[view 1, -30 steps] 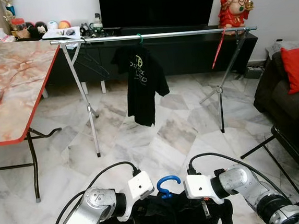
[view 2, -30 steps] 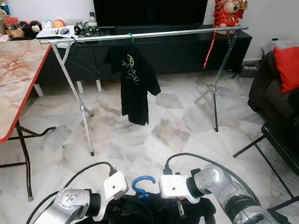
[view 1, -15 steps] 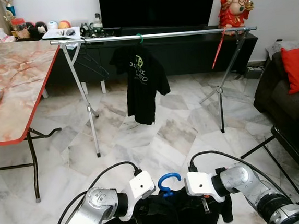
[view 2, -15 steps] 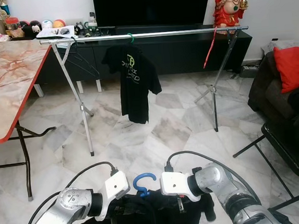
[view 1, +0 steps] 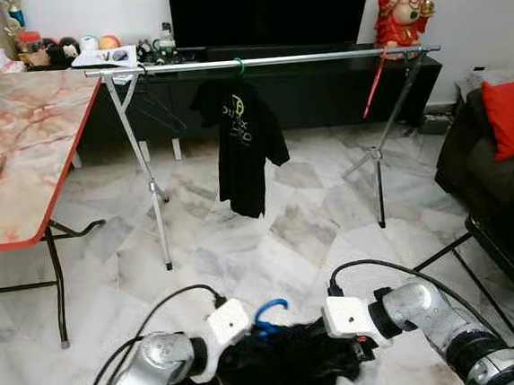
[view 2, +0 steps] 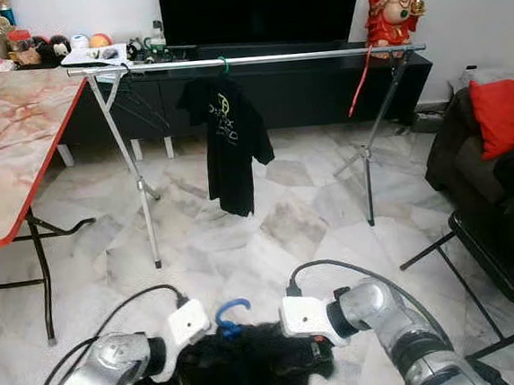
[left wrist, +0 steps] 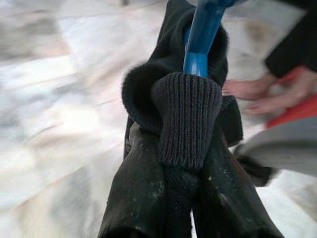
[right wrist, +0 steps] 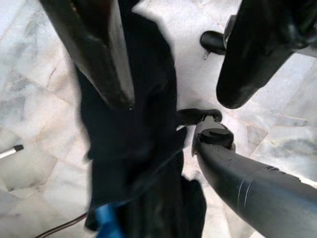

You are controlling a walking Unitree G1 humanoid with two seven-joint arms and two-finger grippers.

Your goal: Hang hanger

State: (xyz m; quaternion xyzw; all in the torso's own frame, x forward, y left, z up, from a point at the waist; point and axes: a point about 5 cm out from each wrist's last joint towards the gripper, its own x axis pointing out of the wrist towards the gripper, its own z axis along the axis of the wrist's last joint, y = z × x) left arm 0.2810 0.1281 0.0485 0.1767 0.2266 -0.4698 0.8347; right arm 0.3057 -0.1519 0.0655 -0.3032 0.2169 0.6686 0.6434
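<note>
Low before the robot, the left gripper (left wrist: pixel 190 163) pinches the ribbed collar of a black garment (view 1: pixel 272 367) just under the blue hanger hook (view 1: pixel 269 312), while the right gripper (right wrist: pixel 173 64), fingers spread, rests against the cloth. Carrying appears yet to begin; next, walking to the clothes rail (view 1: pixel 264 61) and raising the hook onto it beside the black T-shirt (view 1: pixel 244 144).

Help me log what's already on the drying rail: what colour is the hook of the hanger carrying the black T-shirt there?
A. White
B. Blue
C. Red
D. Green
D: the black T-shirt hangs from the rail by a green hook; the blue hook belongs to the hanger with the dark garment down between the robot's arms.
</note>
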